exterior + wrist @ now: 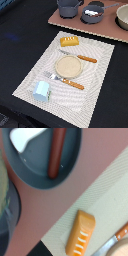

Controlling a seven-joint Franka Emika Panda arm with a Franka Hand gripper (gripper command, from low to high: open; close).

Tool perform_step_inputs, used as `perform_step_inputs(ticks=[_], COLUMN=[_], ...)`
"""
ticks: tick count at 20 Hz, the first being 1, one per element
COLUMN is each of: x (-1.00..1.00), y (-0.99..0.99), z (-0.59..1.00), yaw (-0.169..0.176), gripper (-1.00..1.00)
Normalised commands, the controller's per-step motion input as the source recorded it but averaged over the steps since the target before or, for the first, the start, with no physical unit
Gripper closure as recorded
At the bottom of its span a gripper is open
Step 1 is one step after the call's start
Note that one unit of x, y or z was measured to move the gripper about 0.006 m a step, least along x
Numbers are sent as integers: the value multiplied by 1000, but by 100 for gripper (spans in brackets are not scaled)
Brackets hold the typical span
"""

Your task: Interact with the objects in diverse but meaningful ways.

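A yellow scored bread loaf (69,41) (80,233) lies on the far part of a pale placemat (95,85). Close by, on a brown board (75,22), stands a dark grey saucepan (93,17) (70,165) that holds a brown sausage (56,153) and a small white bottle (24,137). A white-and-light-blue carton (41,91) stands at the placemat's near corner. No gripper shows in either view; the wrist camera looks straight down on the saucepan and the loaf.
A tan plate (68,66) sits mid-placemat between an orange-handled knife (80,56) and fork (65,80). A second grey pot (68,7) and a pale bowl (122,16) share the brown board (100,158). The table is black.
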Motion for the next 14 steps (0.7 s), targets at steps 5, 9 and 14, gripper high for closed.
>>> perform_step_inputs(ticks=[5,9,14], x=[207,24,-188], y=[-862,-714,-407], z=[-13,-212,-450], yaw=[-74,-89,-78], gripper=[-100,-100,-100])
